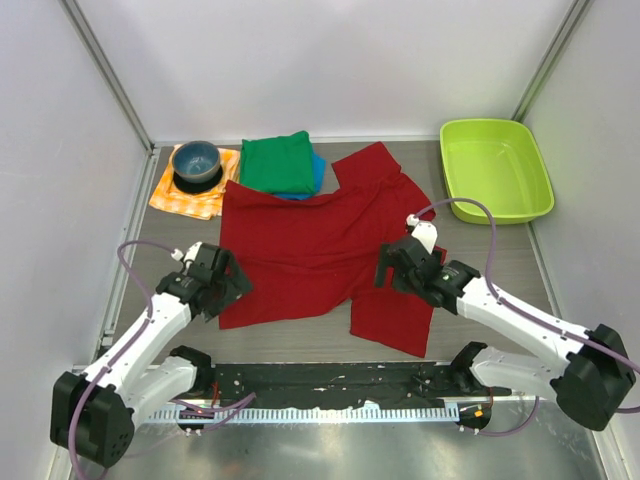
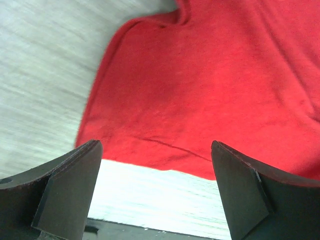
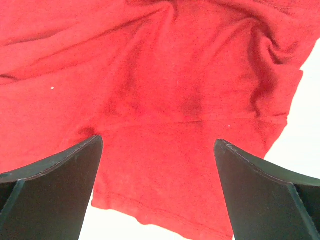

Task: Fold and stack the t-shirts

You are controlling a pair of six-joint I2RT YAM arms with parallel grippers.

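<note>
Red shirt (image 1: 310, 250) is spread out mid-bench (image 1: 500, 250), a bit rumpled on the right, with its far edge right up against the folded green shirt (image 1: 278, 160) sitting on the blue shirt (image 1: 317, 172). Left tool (image 1: 232, 285) hangs over the near-left hem and right tool (image 1: 388, 268) over the right sleeve area, both wide open and holding nothing. My worry: pinch only the top layer and the fold goes lopsided. Or the two sides lift unevenly and the cloth drags into the stack and messes it up.

Dark red t-shirt (image 1: 310, 250), lime-green tub (image 1: 497, 172)
</note>
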